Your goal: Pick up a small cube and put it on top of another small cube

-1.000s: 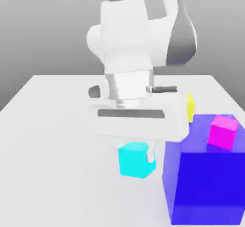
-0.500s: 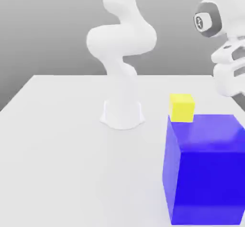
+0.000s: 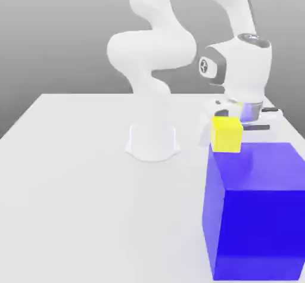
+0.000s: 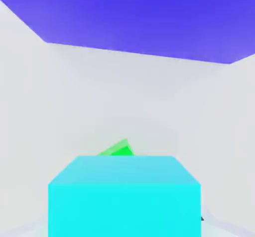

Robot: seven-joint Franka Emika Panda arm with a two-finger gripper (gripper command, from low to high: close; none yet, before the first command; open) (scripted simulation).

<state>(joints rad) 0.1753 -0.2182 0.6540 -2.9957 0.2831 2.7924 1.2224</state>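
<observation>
The small cyan cube [image 4: 124, 196] sits very close in the hand view, square to the camera and carried by the hand. My gripper [image 3: 250, 124] hangs low behind the big blue cube [image 3: 256, 210], next to the yellow cube [image 3: 226, 134], and those two cubes hide its fingertips. In the hand view a small green piece [image 4: 118, 149] lies on the white table just beyond the cyan cube, and the big blue cube [image 4: 139, 16] stands further off.
The arm's white base [image 3: 152, 142] stands mid-table at the back. The big blue cube fills the near corner at the exterior view's right. The white table [image 3: 77, 186] stretches bare to the exterior view's left.
A second ago the hand held the cyan cube low at the front. It then swung off to the exterior view's right and has now come down behind the blue cube. The magenta cube is gone.
</observation>
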